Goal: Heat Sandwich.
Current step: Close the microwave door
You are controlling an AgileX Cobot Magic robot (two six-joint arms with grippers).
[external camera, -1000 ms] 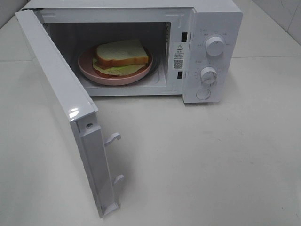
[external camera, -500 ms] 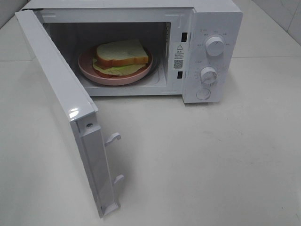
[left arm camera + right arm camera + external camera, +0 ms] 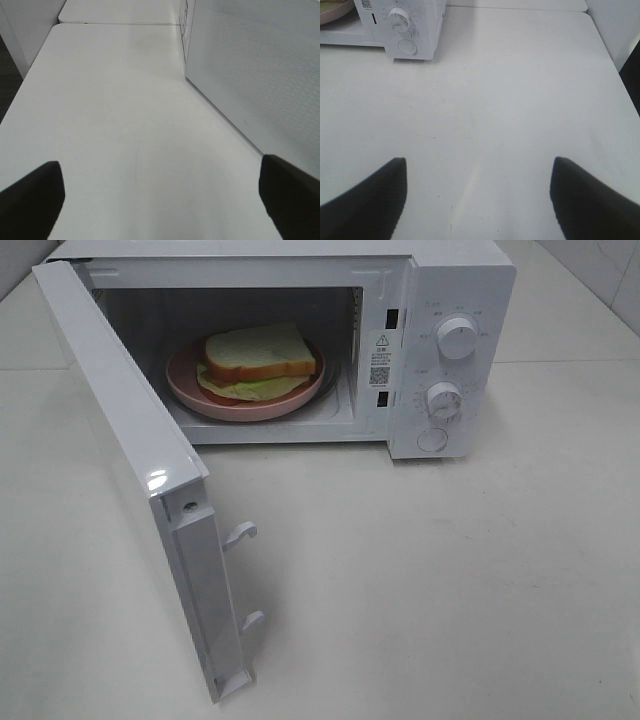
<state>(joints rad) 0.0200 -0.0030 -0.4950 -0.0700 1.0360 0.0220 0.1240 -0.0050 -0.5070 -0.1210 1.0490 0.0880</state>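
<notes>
nothing moved: one sandwich (image 3: 258,350) on one plate (image 3: 188,390) inside one microwave (image 3: 470,280).

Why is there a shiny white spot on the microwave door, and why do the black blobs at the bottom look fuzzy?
High view: the spot is light glaring off the glossy door; the sandwich inside sits in dimmer shade. Left wrist view: the blobs are the fingers of the left gripper, too near the lens to look sharp. Right wrist view: the same for the right gripper.
</notes>
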